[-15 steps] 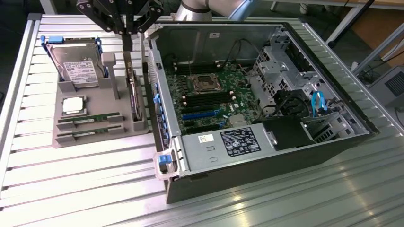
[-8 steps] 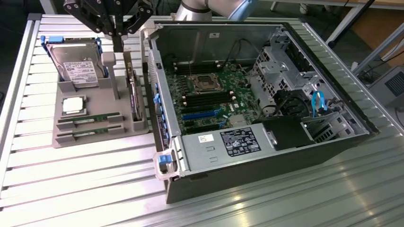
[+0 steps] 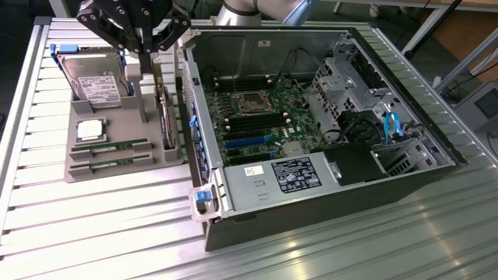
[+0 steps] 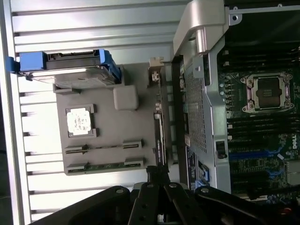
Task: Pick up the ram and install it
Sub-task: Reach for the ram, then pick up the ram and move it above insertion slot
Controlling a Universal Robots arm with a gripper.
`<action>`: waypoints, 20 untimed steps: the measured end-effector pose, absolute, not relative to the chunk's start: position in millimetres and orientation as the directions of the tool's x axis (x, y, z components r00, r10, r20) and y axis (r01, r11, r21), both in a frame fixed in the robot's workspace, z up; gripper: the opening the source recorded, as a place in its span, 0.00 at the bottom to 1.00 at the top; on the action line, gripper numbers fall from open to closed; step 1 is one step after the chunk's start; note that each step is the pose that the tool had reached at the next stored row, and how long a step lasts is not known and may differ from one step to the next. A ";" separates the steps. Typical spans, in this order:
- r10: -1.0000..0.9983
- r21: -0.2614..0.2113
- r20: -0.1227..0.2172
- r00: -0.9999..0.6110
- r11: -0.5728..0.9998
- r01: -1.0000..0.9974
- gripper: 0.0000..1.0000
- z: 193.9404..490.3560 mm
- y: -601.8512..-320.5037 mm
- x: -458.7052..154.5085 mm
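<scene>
Two ram sticks lie on edge in the slots of the grey holder tray (image 3: 81,125): one ram (image 3: 109,147) and a second ram (image 3: 109,163) in front of it. In the wrist view they are the ram (image 4: 104,146) and the second ram (image 4: 106,165). My black gripper (image 3: 146,52) hangs high above the tray's near half, by the right ends of the ram sticks and the upright expansion card (image 3: 165,114). Its jaws are shut with nothing between them. My gripper (image 4: 156,171) shows in the wrist view next to the card's end.
The open computer case (image 3: 404,175) lies on the exterior view's right, with the motherboard (image 3: 260,119) and its black memory slots (image 3: 253,123) exposed. A silver processor (image 3: 90,129) sits in the tray. The case's side wall (image 3: 189,99) stands close beside the expansion card.
</scene>
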State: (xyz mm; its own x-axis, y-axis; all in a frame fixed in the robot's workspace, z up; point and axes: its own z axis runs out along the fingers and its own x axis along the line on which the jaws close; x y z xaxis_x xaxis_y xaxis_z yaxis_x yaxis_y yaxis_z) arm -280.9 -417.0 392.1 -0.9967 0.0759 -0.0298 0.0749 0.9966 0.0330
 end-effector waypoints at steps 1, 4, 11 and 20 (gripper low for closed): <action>0.076 0.032 -0.030 -0.997 0.997 0.075 0.10 391.9 -423.2 -280.9; 0.076 0.029 -0.030 -0.997 0.997 0.075 0.10 391.7 -429.9 -280.9; 0.076 0.027 -0.030 -0.997 0.997 0.075 0.10 391.4 -438.4 -280.9; 0.075 0.027 -0.030 -0.997 0.997 0.075 0.10 391.4 -438.5 -280.9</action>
State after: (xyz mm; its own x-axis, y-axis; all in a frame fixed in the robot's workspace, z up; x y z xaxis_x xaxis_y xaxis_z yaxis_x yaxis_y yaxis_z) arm -280.9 -438.5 391.4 -0.9967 0.0753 -0.0303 0.0745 0.9969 0.0270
